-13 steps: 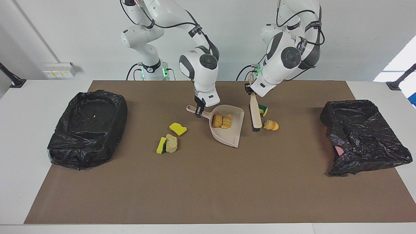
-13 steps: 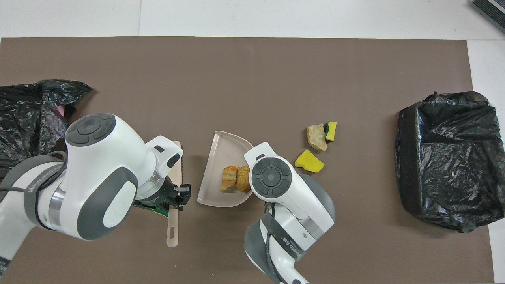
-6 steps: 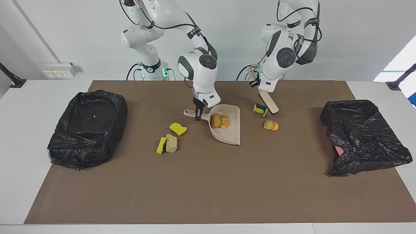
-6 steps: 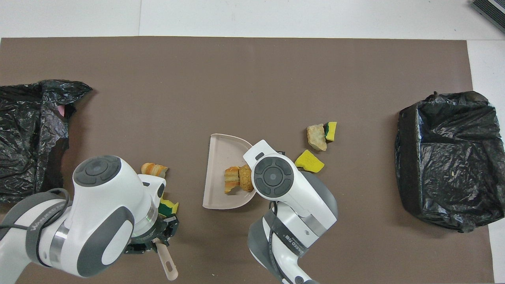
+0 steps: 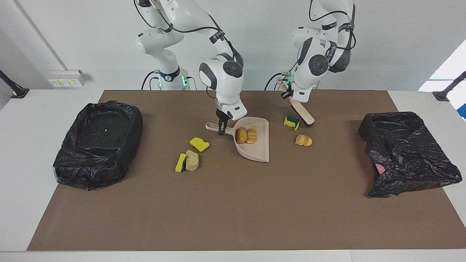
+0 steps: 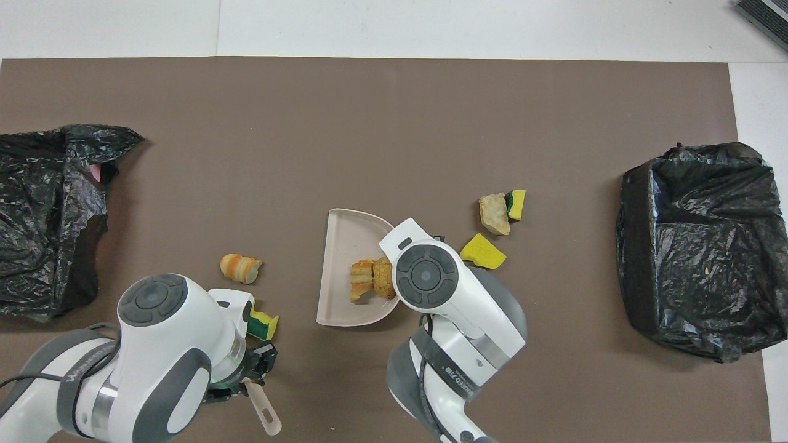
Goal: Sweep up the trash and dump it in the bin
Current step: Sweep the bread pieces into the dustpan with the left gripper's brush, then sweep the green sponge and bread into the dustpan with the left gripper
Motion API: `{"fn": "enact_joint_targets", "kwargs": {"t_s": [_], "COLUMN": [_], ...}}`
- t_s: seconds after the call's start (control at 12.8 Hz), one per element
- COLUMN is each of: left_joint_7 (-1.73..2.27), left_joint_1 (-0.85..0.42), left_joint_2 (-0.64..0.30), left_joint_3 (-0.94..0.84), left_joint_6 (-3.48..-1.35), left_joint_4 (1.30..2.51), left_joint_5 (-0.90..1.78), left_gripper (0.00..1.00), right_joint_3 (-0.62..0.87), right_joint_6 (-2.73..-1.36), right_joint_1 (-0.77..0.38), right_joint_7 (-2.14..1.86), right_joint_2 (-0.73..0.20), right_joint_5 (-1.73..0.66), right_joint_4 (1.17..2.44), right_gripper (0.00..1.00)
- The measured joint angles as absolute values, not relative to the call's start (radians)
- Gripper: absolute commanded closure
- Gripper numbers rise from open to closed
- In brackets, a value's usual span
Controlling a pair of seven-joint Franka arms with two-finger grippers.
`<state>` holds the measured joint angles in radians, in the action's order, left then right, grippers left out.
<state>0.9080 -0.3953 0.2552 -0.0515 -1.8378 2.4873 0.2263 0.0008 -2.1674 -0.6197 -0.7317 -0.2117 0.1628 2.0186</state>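
Trash is what this sweep gathers, and nearest the robots lies a green-backed sponge [image 5: 292,122], just beside the bristle end of the brush [image 5: 301,114]. The left gripper [image 5: 286,94] is clamped on the brush handle, with the head slanting down toward the counter [image 5: 233,203], at or just off it. A little farther out sits a pastry piece [image 5: 303,140], apart from the brush, with open mat between it and the dustpan [image 5: 259,151].

The right gripper [image 5: 221,126] grips the dustpan's handle, the pan resting flat on the counter. Two bread chunks [image 5: 247,135] already lie in the pan, close under that gripper. Toward the right arm's end of the counter a plain yellow sponge [image 5: 199,144] lies near the handle, and farther out a sponge and a pale bread chunk [image 5: 187,162] touch each other.

By my reading the step is mid-sweep: two pieces in, five still on the mat. Next the brush should be set down beside the nearby sponge, away from the pan, and drawn toward the pan's open lip, taking the pastry as well. Black-lined bins stand at either end, one [image 5: 97,142] by the right arm, the other [image 5: 407,153] by the left, for dumping afterwards.
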Motion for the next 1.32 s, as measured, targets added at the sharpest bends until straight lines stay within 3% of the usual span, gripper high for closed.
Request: {"fn": "enact_joint_targets", "kwargs": {"t_s": [0.31,0.86,1.32], "left_joint_7": [0.835,0.466,0.314], "left_joint_1": [-0.396,-0.351,-0.489], "left_joint_2": [0.169,0.066,0.037], "left_joint_3": [-0.053,-0.053,-0.07], "left_joint_6": [-2.056,-2.103,-2.131], "left_joint_4": [2.484,2.367,2.315], "left_joint_5": [0.226,0.25,0.343], "left_gripper": [1.0,1.0,1.0], "right_joint_3": [0.001,0.001,0.0], "right_joint_6": [-2.167,-2.167,-2.167], "right_joint_1": [-0.62,-0.62,-0.619], "right_joint_7": [-0.732,-0.732,-0.732], "right_joint_2": [-0.212,-0.212,-0.212], "right_joint_5": [0.163,0.163,0.163], "right_joint_4": [2.019,2.019,2.019], "right_gripper": [1.0,1.0,1.0]}}
